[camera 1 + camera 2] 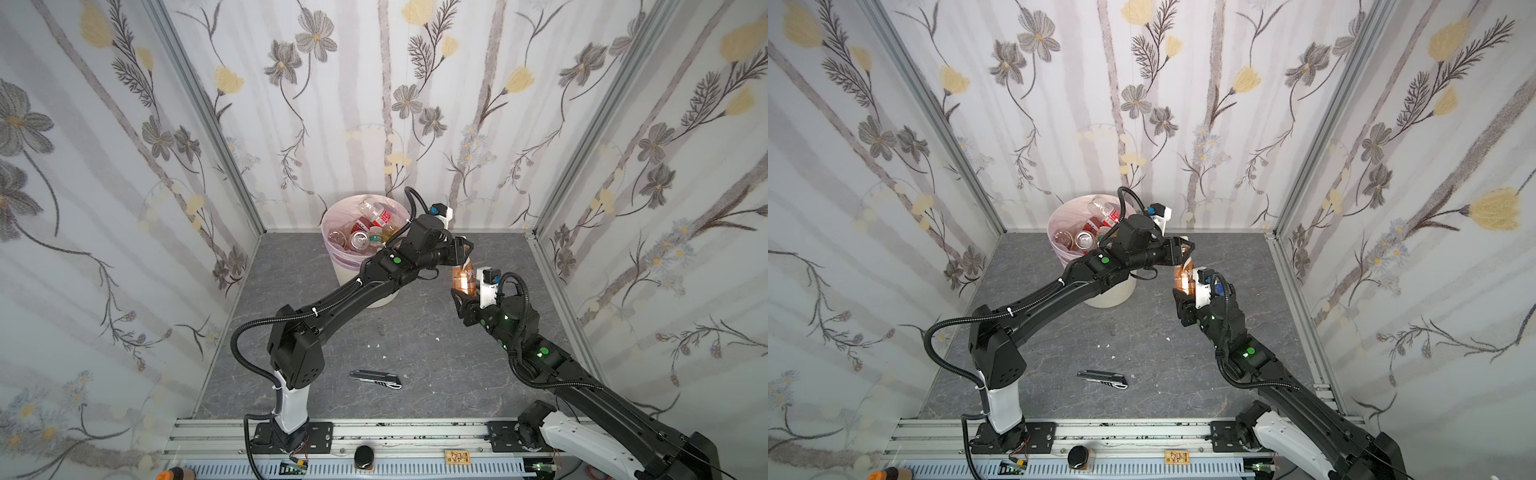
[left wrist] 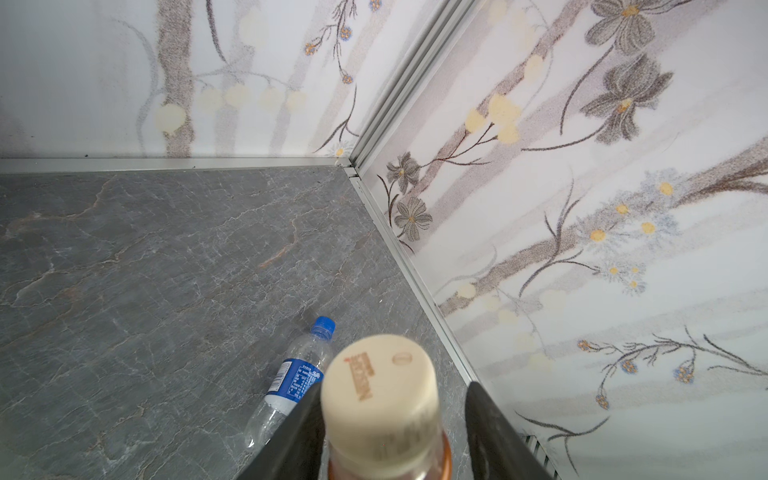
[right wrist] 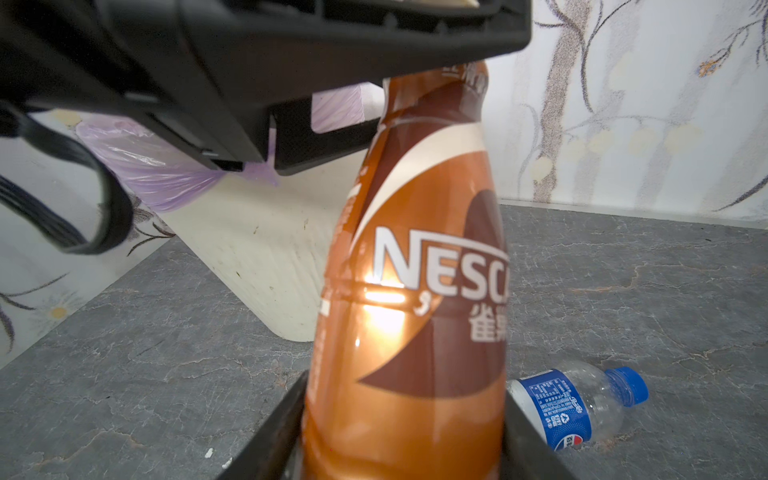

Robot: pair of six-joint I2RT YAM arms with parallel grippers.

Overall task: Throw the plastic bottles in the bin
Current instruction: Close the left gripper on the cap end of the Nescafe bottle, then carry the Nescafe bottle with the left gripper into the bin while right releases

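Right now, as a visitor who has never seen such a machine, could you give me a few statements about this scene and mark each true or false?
1. The right arm's fingers grip a brown Nescafé bottle. True.
2. The bin is empty. False: several bottles lie inside it.
3. A blue-capped Pepsi bottle lies on its side on the grey table. True.
4. The utility knife is in the bin. False: it lies on the table, towards the front.
5. The left arm's fingers flank the Nescafé bottle's cream cap. True.
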